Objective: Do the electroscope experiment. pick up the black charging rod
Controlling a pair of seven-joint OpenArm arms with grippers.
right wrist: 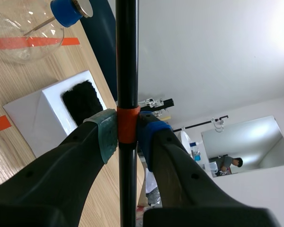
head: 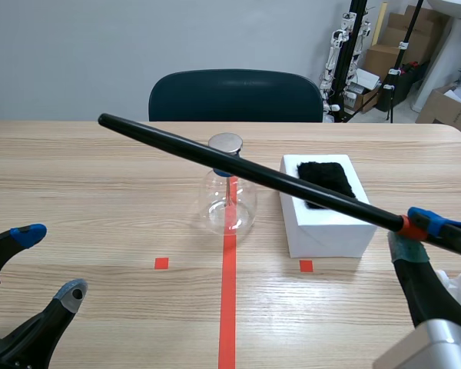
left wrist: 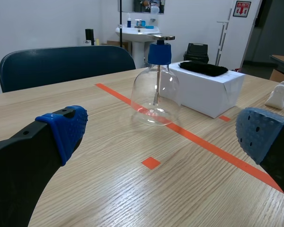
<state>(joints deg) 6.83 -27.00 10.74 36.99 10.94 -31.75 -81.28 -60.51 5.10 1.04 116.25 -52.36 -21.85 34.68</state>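
Note:
A long black charging rod (head: pixel 246 169) with an orange band hangs in the air, slanting from the right side up past the electroscope's top. My right gripper (head: pixel 415 231) is shut on the rod (right wrist: pixel 127 71) at that band, its pads (right wrist: pixel 107 135) pressed on both sides. The electroscope (head: pixel 228 194), a clear glass flask (left wrist: pixel 155 97) with a blue stopper and metal disc, stands on the orange-red centre line. My left gripper (head: pixel 38 265) stays low at the near left, open, with nothing between its fingers (left wrist: pixel 66 130).
A white box (head: pixel 323 207) topped with black fur (head: pixel 326 183) sits right of the flask. A dark chair (head: pixel 234 96) stands behind the table's far edge. A small white figure (left wrist: pixel 279 94) lies at the near right.

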